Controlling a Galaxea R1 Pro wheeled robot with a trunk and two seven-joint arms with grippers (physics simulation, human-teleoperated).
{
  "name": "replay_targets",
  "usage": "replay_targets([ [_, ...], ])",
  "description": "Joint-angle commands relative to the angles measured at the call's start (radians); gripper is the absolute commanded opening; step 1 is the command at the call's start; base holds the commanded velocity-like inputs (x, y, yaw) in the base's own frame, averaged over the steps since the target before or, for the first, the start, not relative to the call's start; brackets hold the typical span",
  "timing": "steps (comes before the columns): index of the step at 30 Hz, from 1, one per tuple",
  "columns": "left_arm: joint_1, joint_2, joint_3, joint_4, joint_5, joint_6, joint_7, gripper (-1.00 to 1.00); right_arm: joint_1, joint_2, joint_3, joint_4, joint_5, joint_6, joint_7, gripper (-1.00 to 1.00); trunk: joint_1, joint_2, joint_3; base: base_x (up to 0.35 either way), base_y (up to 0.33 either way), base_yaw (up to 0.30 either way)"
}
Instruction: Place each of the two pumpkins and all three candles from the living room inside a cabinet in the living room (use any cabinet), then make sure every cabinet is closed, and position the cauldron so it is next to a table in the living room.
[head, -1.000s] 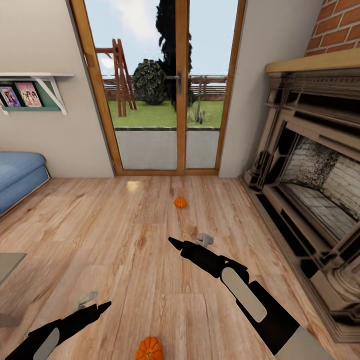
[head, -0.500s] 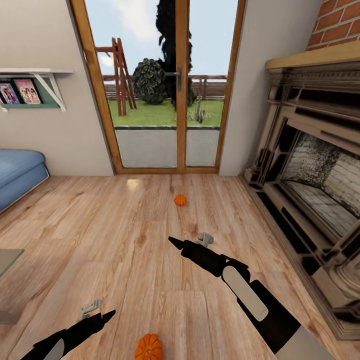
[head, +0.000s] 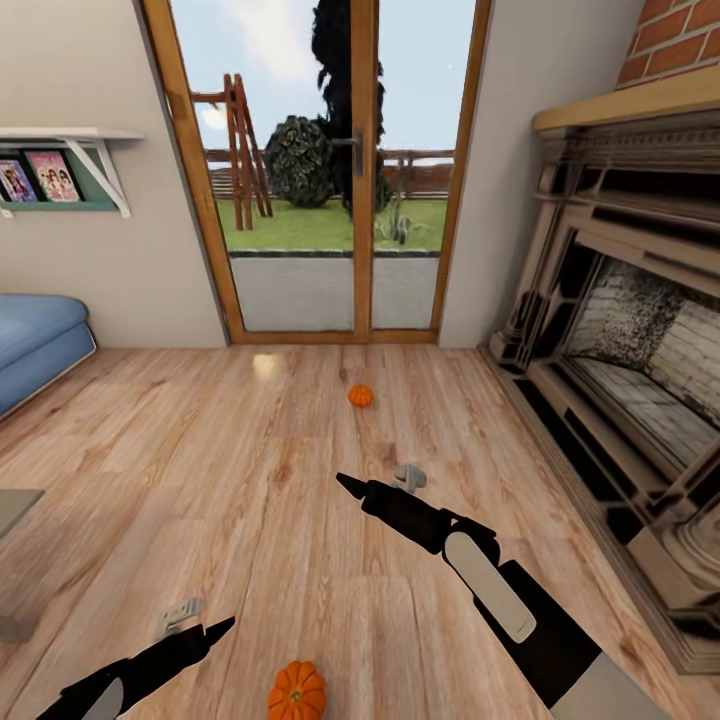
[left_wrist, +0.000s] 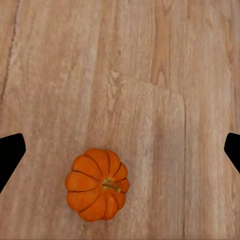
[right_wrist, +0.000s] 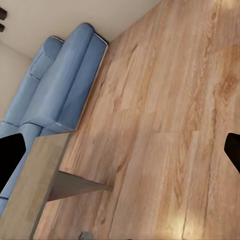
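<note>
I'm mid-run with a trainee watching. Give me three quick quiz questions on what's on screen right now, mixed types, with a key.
1. True or false: the near pumpkin is gripped by the left end effector.
2. Multiple choice: the far pumpkin lies on the floor toward A) the glass door, B) the blue sofa, C) the wall shelf.
3. Fill in: the right wrist view shows the sofa beside a low ____.

Key: 1 false, it lies free on the floor; 2 A; 3 table.

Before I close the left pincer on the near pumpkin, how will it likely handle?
The near pumpkin looks round and ribbed, so a nudge could probably roll it across the smooth wood floor. Its ribs may give the fingers some purchase. It sits off-centre between the left pincer tips, so recentre first.
</note>
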Motion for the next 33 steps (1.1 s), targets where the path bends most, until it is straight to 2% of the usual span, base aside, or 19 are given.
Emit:
replay_targets([
  [1, 0.000, 0.001, -0.006, -0.001, 0.011, 0.007, -0.001, 1.00, -0.001, -0.001, 0.001, 0.000, -0.004, 0.001, 0.001, 1.00, 0.004, -0.008, -0.004, 0.000, 0.000, 0.000],
  [10, 0.000, 0.002, -0.005, 0.000, 0.011, 0.007, -0.002, 1.00, -0.001, -0.001, 0.001, -0.001, 0.007, -0.005, -0.001, 1.00, 0.038, -0.071, -0.032, 0.000, 0.000, 0.000],
  [33, 0.001, 0.000, -0.015, -0.001, 0.002, 0.005, -0.003, 1.00, 0.000, -0.001, 0.001, -0.002, -0.003, -0.009, 0.003, 1.00, 0.126, -0.232, -0.104, 0.000, 0.000, 0.000],
])
